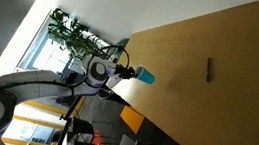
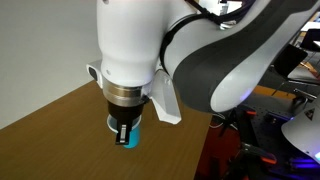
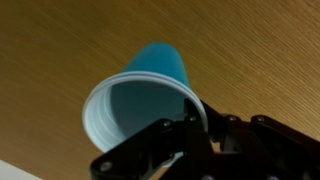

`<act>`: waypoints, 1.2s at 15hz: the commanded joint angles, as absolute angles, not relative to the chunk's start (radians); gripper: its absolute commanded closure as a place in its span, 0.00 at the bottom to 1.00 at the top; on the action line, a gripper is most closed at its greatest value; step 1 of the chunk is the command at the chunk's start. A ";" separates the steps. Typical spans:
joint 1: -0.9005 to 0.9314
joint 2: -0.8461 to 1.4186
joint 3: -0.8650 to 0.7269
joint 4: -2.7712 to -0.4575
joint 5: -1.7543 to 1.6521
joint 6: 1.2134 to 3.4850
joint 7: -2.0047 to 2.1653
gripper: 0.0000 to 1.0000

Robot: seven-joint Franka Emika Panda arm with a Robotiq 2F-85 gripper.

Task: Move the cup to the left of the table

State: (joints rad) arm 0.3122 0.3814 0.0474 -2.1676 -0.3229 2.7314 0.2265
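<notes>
The light-blue cup (image 3: 140, 95) with its whitish rim fills the wrist view, its open mouth turned toward the camera. My gripper (image 3: 195, 130) is shut on the cup's rim, one finger inside and one outside. In an exterior view the cup (image 1: 146, 76) hangs from the gripper (image 1: 130, 74) over the wooden table (image 1: 231, 79) near its edge. In the other exterior view the cup (image 2: 128, 137) shows just below the gripper (image 2: 124, 128), close above the table (image 2: 60, 140).
A thin dark stick-like object (image 1: 208, 69) lies on the table further in. A potted plant (image 1: 74, 34) stands past the table's end by the window. Floor and equipment lie beyond the table's edge (image 2: 260, 140).
</notes>
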 commanded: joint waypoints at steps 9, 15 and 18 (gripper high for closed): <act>0.278 0.417 0.058 -2.126 -0.288 2.705 0.157 0.45; 0.274 0.417 0.050 -2.128 -0.281 2.708 0.177 0.03; 0.272 0.387 0.050 -2.153 -0.269 2.720 0.185 0.00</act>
